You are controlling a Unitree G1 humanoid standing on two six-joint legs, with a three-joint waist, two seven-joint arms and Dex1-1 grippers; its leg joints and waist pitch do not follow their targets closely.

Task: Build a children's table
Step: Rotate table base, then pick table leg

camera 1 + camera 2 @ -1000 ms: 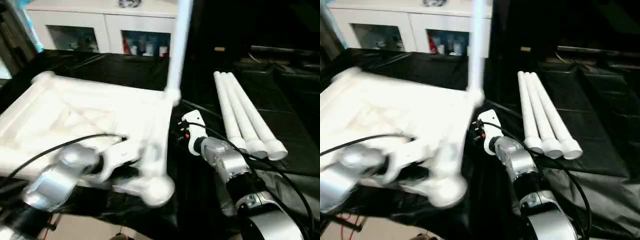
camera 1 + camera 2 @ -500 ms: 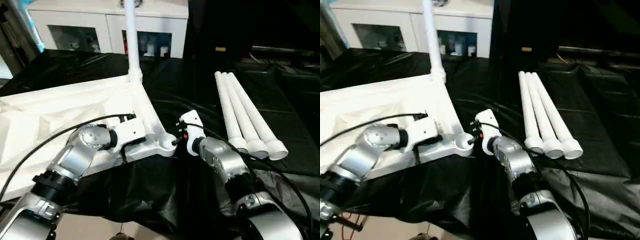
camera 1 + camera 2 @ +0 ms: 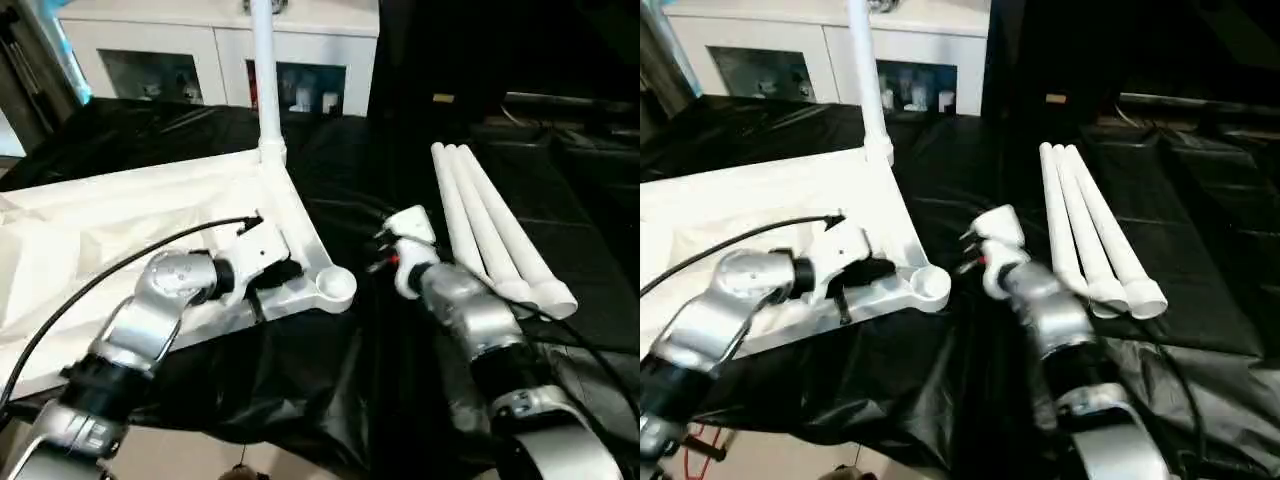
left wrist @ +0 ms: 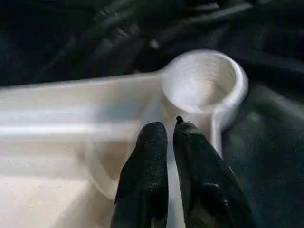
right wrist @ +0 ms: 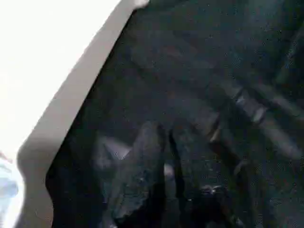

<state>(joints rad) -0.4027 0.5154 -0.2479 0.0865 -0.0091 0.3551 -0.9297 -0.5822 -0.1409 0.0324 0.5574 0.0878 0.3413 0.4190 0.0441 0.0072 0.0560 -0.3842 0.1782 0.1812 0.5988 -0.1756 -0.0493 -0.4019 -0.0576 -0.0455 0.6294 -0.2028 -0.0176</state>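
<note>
No writing can be read. The left gripper [image 4: 170, 130], jaws nearly together, is beside the empty corner socket [image 4: 204, 83] of the upside-down children's table [image 3: 120, 215]; the right gripper [image 5: 168, 137], jaws nearly together, holds nothing.

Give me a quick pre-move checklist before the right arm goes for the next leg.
1. One leg seated upright in the table top's far corner: ok.
2. Near corner socket empty and facing up: ok.
3. Three loose legs lying side by side on the black cover: ok.
4. Left gripper at the rim beside the socket, fingers nearly closed; whether it pinches the rim: cannot tell.
5. Right gripper holding nothing, over the black cover: ok.
</note>
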